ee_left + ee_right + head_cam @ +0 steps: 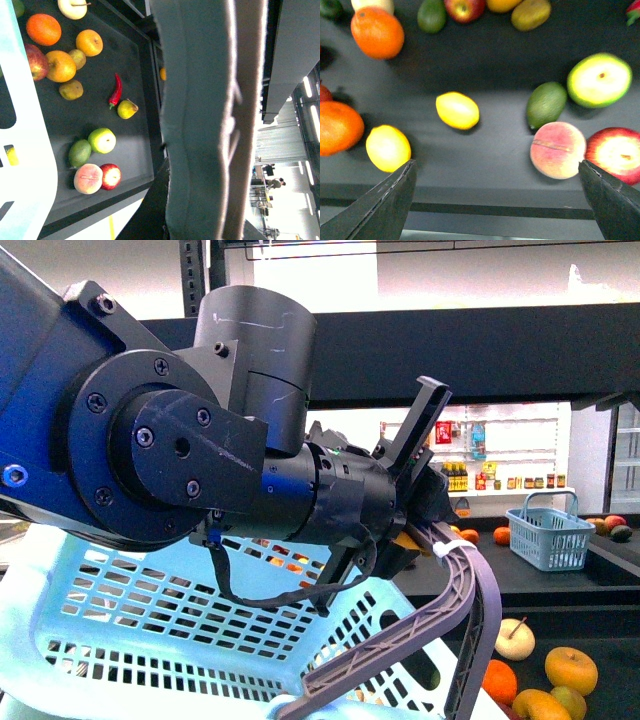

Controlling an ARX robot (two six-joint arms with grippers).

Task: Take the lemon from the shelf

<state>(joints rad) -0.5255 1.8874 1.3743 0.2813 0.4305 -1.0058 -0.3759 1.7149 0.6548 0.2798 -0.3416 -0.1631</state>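
The lemon (457,110), a bright yellow oval, lies on the dark tray of the black shelf (490,155), among other fruit. My right gripper (496,167) is open and empty. It hovers over the tray's front edge, with the lemon beyond it and nearer its one finger (380,205). My left gripper (432,536) is shut on the grey basket handle (455,600), which fills the left wrist view (200,110). The light blue basket (150,620) hangs below it in front of the shelf (560,585).
Around the lemon lie a round yellow fruit (388,148), oranges (377,32), an avocado (546,104), a peach (558,149), a green apple (599,80) and a red apple (616,155). A small blue basket (548,532) stands on an upper tray.
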